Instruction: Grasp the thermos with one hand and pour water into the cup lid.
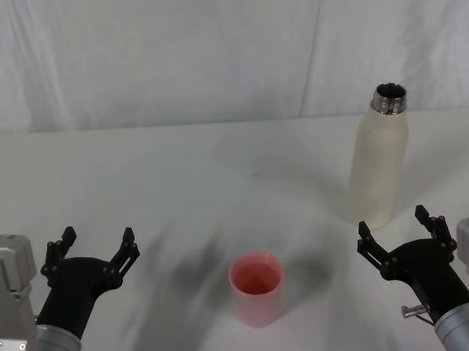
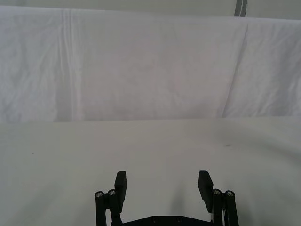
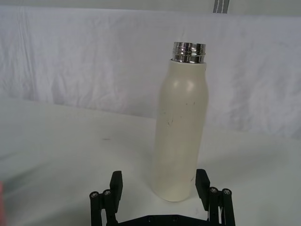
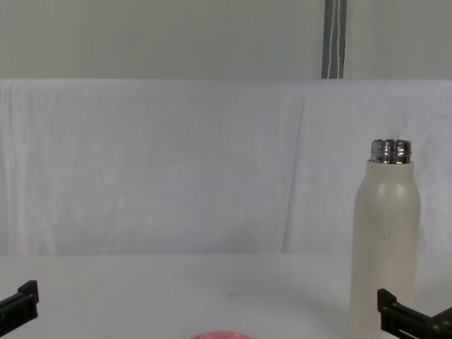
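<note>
A white cloth backdrop [image 1: 173,53] hangs behind the pale counter [image 1: 140,172]; the thermos [image 1: 379,158] stands upright and uncapped toward the counter's far right, its steel neck bare; the pink cup lid [image 1: 256,288] sits mouth-up nearer the robot, to the left of the thermos and well apart from it; the right gripper [image 1: 395,231] hovers just in front of the thermos base, jaws spread wide and empty; the left gripper [image 1: 98,245] waits far to the thermos's left, likewise wide open, holding nothing.
</note>
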